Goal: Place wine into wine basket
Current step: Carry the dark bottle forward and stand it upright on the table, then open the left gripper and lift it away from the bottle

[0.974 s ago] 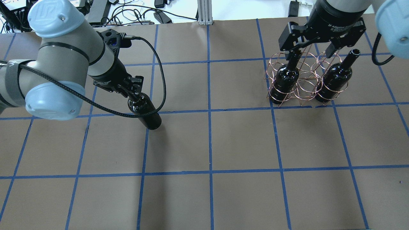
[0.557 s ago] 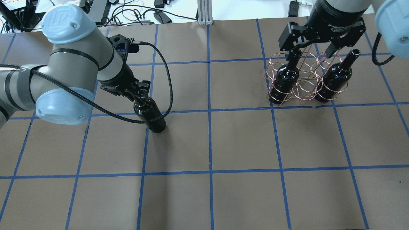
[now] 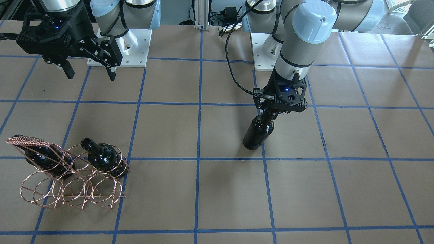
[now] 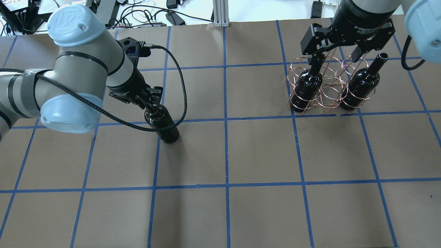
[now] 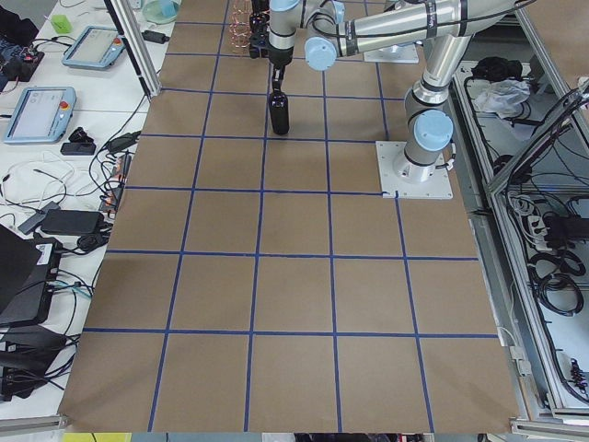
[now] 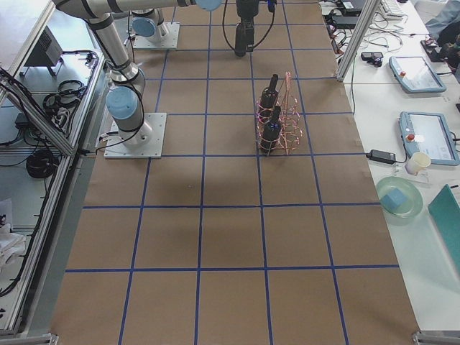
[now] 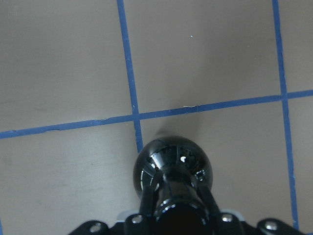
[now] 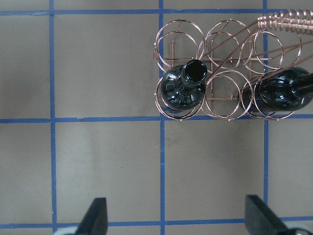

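Observation:
My left gripper (image 4: 152, 106) is shut on the neck of a glossy black wine bottle (image 4: 164, 125), which stands near a blue tape crossing. The front view shows the gripper (image 3: 270, 113) and bottle (image 3: 257, 134). The left wrist view looks down on the bottle's shoulders (image 7: 172, 164). I cannot tell if its base touches the table. The copper wire wine basket (image 4: 329, 90) stands at the far right and holds two like bottles (image 4: 307, 86) (image 4: 361, 84). Its middle rings are empty. My right gripper (image 4: 336, 57) hangs open and empty above the basket (image 8: 222, 49).
The table is brown paper with a blue tape grid (image 4: 225, 119). Cables and boxes (image 4: 155, 13) lie beyond the table's far edge. The basket's coiled handle (image 3: 28, 140) rises above the bottles. The robot bases (image 3: 118, 51) are bolted at the near side.
My left arm has carried the bottle a little to the right since one second ago, then almost stopped. The right gripper and the basket have not moved.

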